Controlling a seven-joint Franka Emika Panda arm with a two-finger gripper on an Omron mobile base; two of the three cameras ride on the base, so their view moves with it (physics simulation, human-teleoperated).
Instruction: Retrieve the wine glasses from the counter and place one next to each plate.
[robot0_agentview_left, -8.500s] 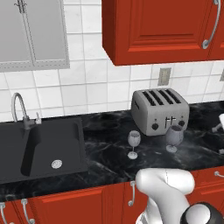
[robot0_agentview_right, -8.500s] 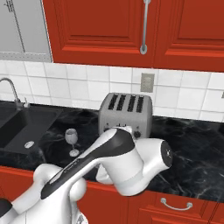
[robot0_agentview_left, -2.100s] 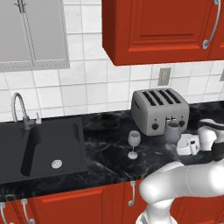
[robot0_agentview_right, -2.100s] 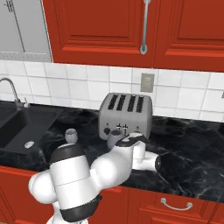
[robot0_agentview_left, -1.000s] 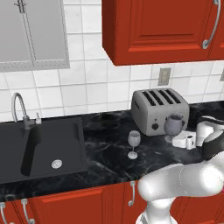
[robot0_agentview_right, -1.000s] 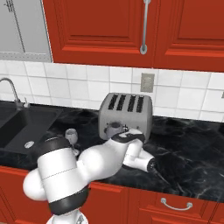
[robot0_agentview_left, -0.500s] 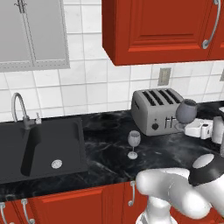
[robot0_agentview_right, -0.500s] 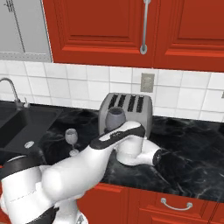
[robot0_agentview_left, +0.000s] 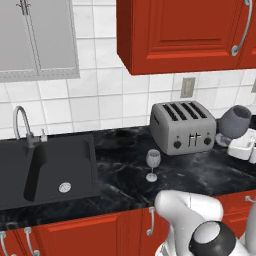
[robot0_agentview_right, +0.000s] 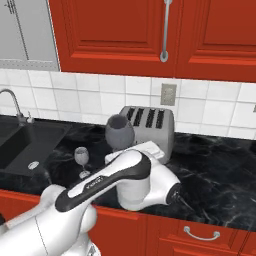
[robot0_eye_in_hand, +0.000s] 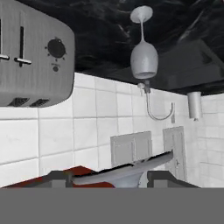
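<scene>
I've got the gripper (robot0_agentview_left: 239, 141) closed on one wine glass (robot0_agentview_left: 235, 121), lifted clear of the surface (robot0_agentview_left: 200, 172) at its right end, just right of the toaster (robot0_agentview_left: 183, 126); in the right base view that held glass (robot0_agentview_right: 119, 132) sits in front of the toaster (robot0_agentview_right: 150, 125), bowl tilted, above the white arm. In the hand view the round foot of the held glass (robot0_eye_in_hand: 127, 174) lies between the two finger tips (robot0_eye_in_hand: 57, 178), so the grip is on the base end of the stem. The second wine glass (robot0_agentview_left: 153, 164) stands upright on the surface, near the front edge, between the sink (robot0_agentview_left: 45, 167) and the toaster, apart from both. Right base view shows it (robot0_agentview_right: 82, 161) left of the arm, near the sink's right edge. The hand view is rolled over: that second glass (robot0_eye_in_hand: 143, 51) hangs foot-up at the top, the toaster (robot0_eye_in_hand: 35, 61) at upper left, and the faucet (robot0_eye_in_hand: 153, 105) below the glass.
</scene>
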